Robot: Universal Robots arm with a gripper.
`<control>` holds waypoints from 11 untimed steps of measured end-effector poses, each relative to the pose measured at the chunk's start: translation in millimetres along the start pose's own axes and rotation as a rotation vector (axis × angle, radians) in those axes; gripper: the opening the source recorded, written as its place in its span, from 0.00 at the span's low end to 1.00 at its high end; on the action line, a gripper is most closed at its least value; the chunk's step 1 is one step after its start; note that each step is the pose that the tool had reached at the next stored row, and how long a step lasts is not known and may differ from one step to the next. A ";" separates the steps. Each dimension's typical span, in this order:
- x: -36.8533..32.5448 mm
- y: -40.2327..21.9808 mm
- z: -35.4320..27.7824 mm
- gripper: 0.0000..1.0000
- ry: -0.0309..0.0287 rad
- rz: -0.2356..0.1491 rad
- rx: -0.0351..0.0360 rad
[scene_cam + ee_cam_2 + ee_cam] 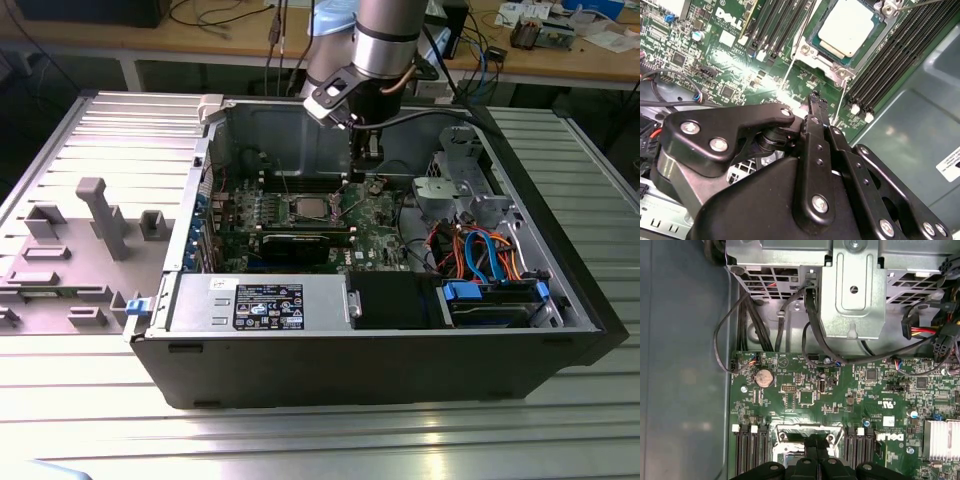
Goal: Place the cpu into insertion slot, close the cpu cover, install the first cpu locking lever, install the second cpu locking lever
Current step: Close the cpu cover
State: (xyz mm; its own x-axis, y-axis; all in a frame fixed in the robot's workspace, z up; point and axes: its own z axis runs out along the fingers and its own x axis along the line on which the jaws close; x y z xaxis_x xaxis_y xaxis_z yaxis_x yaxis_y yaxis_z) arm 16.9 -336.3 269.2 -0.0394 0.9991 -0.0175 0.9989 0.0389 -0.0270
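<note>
Hand [815,99] near the cpu [850,27], apart

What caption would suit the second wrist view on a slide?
Gripper poised over the green circuit board, close to the silver-topped cpu.

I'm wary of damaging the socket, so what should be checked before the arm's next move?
1. cpu lying flat in the insertion slot: ok.
2. cpu cover down over the chip: cannot tell.
3. Wire lever beside the slot latched: cannot tell.
4. gripper beside the slot, not over the cpu: ok.
5. Black cables away from the slot: ok.
</note>
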 end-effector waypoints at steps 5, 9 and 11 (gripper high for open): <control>-0.1 6.4 -0.2 0.11 0.0000 0.000 0.0013; -0.2 10.9 -0.2 0.11 0.0000 0.000 0.0020; -0.3 12.8 -0.3 0.11 0.0000 0.000 0.0023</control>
State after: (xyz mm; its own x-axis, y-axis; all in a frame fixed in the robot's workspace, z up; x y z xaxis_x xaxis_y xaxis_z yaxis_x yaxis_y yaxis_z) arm 29.7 -336.1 269.1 -0.0395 0.9991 -0.0175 0.9988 0.0390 -0.0293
